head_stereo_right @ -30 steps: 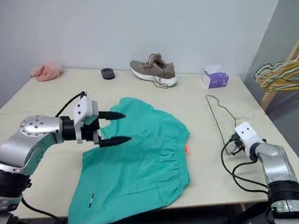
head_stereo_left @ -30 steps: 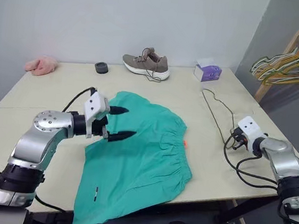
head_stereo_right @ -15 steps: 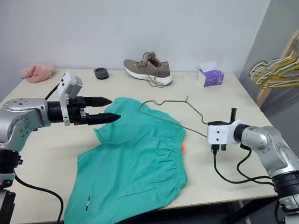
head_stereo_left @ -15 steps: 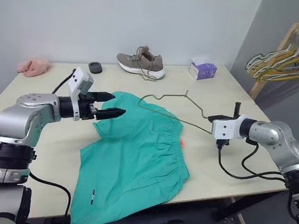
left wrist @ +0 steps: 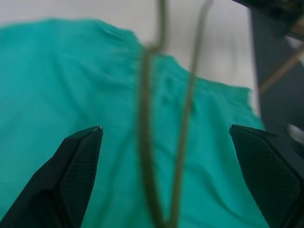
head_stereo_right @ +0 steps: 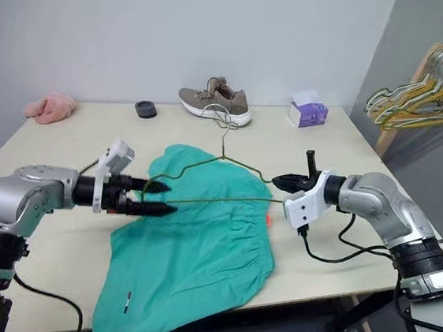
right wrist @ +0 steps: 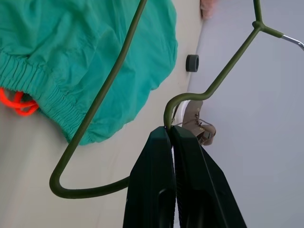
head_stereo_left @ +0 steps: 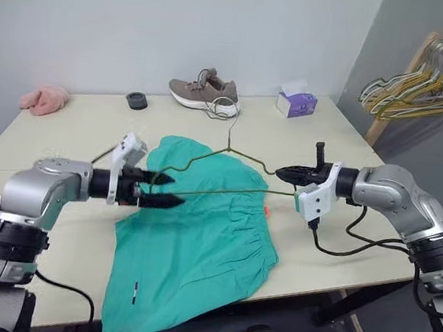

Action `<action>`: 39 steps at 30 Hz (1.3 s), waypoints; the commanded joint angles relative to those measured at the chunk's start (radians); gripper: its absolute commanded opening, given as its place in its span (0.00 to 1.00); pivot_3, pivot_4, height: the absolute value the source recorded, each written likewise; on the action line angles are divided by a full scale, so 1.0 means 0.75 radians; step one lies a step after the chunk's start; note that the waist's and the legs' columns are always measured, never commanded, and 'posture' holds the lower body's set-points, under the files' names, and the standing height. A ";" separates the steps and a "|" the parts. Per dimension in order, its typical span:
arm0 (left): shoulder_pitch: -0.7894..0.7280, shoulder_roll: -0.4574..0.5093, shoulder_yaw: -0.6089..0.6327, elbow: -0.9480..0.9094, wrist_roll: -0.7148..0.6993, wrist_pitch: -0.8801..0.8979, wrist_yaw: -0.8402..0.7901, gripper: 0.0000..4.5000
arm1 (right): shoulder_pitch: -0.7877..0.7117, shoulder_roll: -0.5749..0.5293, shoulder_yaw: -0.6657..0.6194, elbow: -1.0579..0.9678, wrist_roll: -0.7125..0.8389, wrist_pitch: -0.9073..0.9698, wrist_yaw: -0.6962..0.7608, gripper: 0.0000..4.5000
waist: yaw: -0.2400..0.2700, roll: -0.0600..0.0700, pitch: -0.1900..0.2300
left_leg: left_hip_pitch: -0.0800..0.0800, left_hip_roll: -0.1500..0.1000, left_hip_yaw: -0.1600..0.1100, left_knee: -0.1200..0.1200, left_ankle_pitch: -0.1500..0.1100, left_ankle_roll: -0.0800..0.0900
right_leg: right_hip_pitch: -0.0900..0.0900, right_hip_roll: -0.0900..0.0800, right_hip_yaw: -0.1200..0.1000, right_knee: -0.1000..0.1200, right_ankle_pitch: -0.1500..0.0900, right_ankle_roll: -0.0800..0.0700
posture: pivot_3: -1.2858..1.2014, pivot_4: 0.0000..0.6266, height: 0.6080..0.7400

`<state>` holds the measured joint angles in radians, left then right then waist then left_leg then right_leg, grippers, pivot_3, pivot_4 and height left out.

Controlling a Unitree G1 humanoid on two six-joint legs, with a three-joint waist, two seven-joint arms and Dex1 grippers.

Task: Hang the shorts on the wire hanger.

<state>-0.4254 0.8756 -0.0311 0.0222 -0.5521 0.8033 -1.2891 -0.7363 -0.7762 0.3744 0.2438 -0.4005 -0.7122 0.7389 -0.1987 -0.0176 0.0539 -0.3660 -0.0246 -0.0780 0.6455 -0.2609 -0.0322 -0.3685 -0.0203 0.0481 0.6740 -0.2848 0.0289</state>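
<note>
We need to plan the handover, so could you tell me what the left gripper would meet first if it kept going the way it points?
Most likely the wire hanger, whose near end lies between the open left gripper's fingers; the shorts lie beneath.

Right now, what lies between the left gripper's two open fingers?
The wire hanger's far corner, above the shorts, seen in the left wrist view; the right gripper pinches its other end.
</note>
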 commanded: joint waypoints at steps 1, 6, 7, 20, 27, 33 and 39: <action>-0.008 0.031 -0.004 -0.051 0.008 -0.039 -0.039 1.00 | -0.050 0.026 -0.039 -0.030 0.070 -0.023 0.004 0.00 | 0.001 0.000 0.000 | 0.000 0.000 -0.001 0.000 0.000 0.000 | -0.001 0.000 -0.001 0.002 -0.001 -0.001 | 0.43 0.00 1.00; -0.003 0.008 -0.006 -0.046 0.036 -0.064 -0.008 0.87 | -0.036 0.039 -0.043 -0.055 0.106 -0.023 0.021 0.00 | 0.002 0.000 0.000 | 0.003 0.001 -0.003 0.000 0.000 0.000 | 0.000 0.002 -0.003 0.009 -0.005 -0.002 | 0.44 0.00 1.00; -0.002 0.006 -0.007 -0.045 0.036 -0.065 -0.009 0.80 | -0.036 0.041 -0.042 -0.055 0.109 -0.024 0.025 0.00 | 0.002 0.000 0.000 | 0.003 0.001 -0.003 0.000 0.001 0.000 | 0.000 0.002 -0.003 0.009 -0.006 0.000 | 0.44 0.00 1.00; 0.037 -0.002 -0.014 -0.069 0.042 -0.090 -0.027 0.18 | -0.005 0.040 -0.033 -0.084 0.131 -0.027 0.064 0.00 | 0.000 0.000 0.000 | 0.003 0.001 -0.003 0.001 0.001 0.000 | 0.000 0.002 -0.002 0.009 -0.006 0.000 | 0.43 0.00 1.00; 0.041 -0.023 -0.008 -0.082 0.045 -0.099 -0.007 0.17 | 0.040 0.033 -0.051 -0.148 0.249 0.001 0.115 0.11 | 0.000 0.000 0.000 | 0.003 0.001 -0.003 0.001 0.001 0.000 | 0.000 0.002 -0.002 0.009 -0.006 0.000 | 0.43 0.00 1.00; 0.059 -0.041 -0.010 -0.111 0.075 -0.157 0.026 0.11 | 0.132 0.028 -0.108 -0.294 0.510 0.202 0.204 0.55 | 0.002 0.000 0.000 | 0.003 0.001 -0.003 0.001 0.001 0.000 | 0.000 0.002 -0.002 0.009 -0.006 0.000 | 0.43 0.00 1.00; 0.077 -0.045 -0.049 -0.109 0.255 -0.474 0.080 0.11 | 0.169 -0.033 -0.243 -0.456 0.843 0.976 0.311 1.00 | 0.008 0.000 0.000 | 0.003 0.001 -0.004 0.002 0.001 0.000 | 0.000 0.001 -0.003 0.009 -0.003 -0.005 | 0.43 0.00 1.00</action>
<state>-0.3609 0.8415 -0.0738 -0.0377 -0.4013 0.5310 -1.2433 -0.5993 -0.7877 0.2374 -0.0510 0.1680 -0.1070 0.9556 -0.1929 -0.0179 0.0535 -0.3638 -0.0237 -0.0808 0.6471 -0.2602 -0.0319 -0.3681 -0.0194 0.0461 0.6805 -0.2871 0.0250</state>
